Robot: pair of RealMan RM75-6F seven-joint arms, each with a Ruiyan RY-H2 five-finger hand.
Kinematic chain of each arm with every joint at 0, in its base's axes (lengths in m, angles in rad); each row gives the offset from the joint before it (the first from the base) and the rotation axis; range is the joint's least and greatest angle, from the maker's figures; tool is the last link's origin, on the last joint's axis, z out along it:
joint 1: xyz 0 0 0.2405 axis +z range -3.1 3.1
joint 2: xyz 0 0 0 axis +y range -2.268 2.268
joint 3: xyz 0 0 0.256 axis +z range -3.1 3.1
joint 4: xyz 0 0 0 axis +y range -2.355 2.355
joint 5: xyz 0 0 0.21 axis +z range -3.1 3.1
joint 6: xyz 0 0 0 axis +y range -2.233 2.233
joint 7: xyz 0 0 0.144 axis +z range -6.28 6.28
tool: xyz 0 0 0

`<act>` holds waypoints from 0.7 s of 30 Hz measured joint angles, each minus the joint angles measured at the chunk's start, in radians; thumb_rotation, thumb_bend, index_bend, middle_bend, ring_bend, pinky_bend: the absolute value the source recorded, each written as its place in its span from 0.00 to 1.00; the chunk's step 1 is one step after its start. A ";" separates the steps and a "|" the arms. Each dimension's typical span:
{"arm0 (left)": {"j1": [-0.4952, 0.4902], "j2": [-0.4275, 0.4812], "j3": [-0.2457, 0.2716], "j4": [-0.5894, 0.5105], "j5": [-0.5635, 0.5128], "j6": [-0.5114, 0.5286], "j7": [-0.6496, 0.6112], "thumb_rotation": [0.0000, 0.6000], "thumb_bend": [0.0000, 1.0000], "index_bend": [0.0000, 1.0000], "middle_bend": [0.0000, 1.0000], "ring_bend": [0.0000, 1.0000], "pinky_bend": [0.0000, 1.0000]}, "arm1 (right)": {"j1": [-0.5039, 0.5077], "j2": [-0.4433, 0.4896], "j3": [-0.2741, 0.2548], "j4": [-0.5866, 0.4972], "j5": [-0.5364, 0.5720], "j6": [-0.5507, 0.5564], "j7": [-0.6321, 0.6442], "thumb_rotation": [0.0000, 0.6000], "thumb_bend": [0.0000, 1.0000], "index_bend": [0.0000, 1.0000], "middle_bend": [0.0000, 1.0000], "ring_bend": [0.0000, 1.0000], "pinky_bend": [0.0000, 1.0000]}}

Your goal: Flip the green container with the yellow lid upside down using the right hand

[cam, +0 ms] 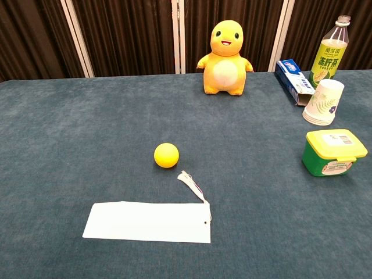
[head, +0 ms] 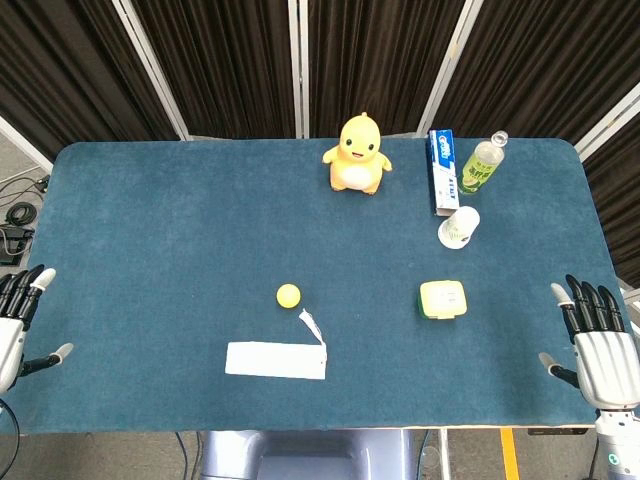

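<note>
The green container with the yellow lid stands upright on the blue table, lid up, toward the right front. My right hand hovers at the table's right edge, well to the right of the container, fingers spread and holding nothing. My left hand hovers at the table's left edge, fingers apart and empty. The chest view shows neither hand.
A yellow ball and a white paper tag with a string lie front centre. At the back stand a yellow plush toy, a toothpaste box, a drink bottle and a paper cup.
</note>
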 measured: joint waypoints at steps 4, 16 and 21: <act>0.001 0.006 0.004 -0.014 -0.007 -0.013 0.011 1.00 0.00 0.00 0.00 0.00 0.00 | 0.001 0.002 -0.001 0.000 0.001 -0.007 0.007 1.00 0.00 0.00 0.00 0.00 0.00; -0.005 0.012 -0.003 -0.036 -0.037 -0.035 0.035 1.00 0.00 0.00 0.00 0.00 0.00 | 0.156 0.004 0.009 0.014 -0.002 -0.271 0.121 1.00 0.00 0.00 0.00 0.00 0.00; -0.003 0.015 -0.012 -0.043 -0.056 -0.033 0.035 1.00 0.00 0.00 0.00 0.00 0.00 | 0.295 0.002 0.024 0.023 0.009 -0.483 0.206 1.00 0.00 0.00 0.00 0.00 0.00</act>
